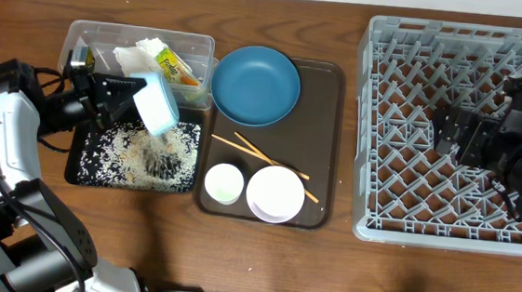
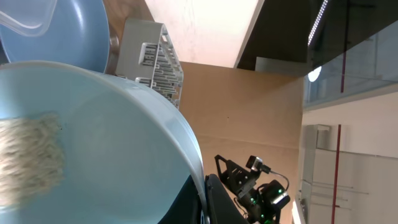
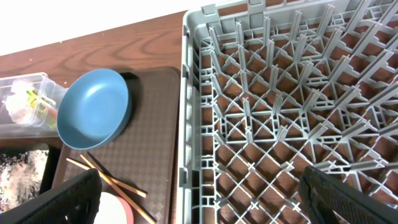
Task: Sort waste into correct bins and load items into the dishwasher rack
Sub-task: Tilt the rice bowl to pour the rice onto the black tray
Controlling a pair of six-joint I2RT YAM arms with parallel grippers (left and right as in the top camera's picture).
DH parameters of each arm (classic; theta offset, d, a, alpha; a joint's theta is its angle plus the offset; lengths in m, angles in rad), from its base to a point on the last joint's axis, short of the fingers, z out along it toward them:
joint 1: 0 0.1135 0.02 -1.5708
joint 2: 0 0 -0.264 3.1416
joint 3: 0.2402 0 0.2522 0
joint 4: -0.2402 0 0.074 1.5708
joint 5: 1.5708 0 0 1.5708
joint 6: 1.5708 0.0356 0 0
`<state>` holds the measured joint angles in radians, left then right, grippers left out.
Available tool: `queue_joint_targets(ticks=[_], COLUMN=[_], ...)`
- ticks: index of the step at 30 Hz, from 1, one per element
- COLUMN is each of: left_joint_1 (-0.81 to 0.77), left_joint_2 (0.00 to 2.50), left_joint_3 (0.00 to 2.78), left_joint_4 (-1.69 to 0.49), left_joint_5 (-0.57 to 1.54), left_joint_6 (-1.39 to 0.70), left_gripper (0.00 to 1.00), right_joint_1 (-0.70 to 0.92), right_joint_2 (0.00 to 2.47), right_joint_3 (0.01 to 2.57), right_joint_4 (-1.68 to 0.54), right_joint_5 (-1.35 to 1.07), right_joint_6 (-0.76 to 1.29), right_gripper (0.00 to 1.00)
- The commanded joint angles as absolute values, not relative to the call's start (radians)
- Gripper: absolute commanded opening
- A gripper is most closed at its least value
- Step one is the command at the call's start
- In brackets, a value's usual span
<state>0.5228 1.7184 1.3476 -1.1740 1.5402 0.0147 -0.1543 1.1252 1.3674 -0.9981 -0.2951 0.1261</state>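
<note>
I take the dark brown serving tray [image 1: 322,141] as my anchor; in the right wrist view its surface shows a fine crosshatch weave. On it I see a medium-blue bowl [image 1: 255,85], a plain white bowl [image 1: 275,193], a white cup [image 1: 224,182] faintly greenish inside, and pale tan wooden chopsticks [image 1: 260,153]. Left of the serving tray, a light-blue bowl [image 1: 159,103] is above a black tray [image 1: 80,171] speckled with white rice [image 1: 134,155]. Also to its left, the clear tub [image 1: 102,29] holds a white napkin [image 1: 137,55] and a yellow-orange wrapper [image 1: 176,67] with green print. Right of the serving tray, the rack [image 1: 457,29] is uniform grey. Its open diamond lattice shows the reddish-brown, wood-grained table [image 1: 261,258] through it.
</note>
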Motion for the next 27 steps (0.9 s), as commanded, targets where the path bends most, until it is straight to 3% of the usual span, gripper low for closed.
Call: queue_joint_targets(ticks=[1, 18, 23, 27], left_joint_1=[0.529, 0.603, 0.663, 0.706], left_joint_2=[1.7, 1.7, 1.709, 1.723], left_joint_3=[1.345, 1.345, 1.344, 1.331], left_joint_4=[-1.178, -1.15, -1.107, -1.105], left_joint_5=[1.573, 1.568, 1.399, 1.394], left_joint_6=[0.002, 0.003, -0.017, -0.015], left_gripper=[0.06, 0.06, 0.06, 0.06], right_joint_1=[-0.16, -0.16, -0.16, -0.159], right_joint_2=[1.126, 1.126, 1.126, 1.126], right_joint_3=[1.378, 1.378, 1.378, 1.378], right_joint_4=[-1.0, -0.999, -0.999, -0.999], right_joint_5=[-0.296, -0.296, -0.296, -0.296], right_joint_6=[0.134, 0.134, 0.134, 0.134], right_gripper=[0.99, 0.99, 0.99, 0.99])
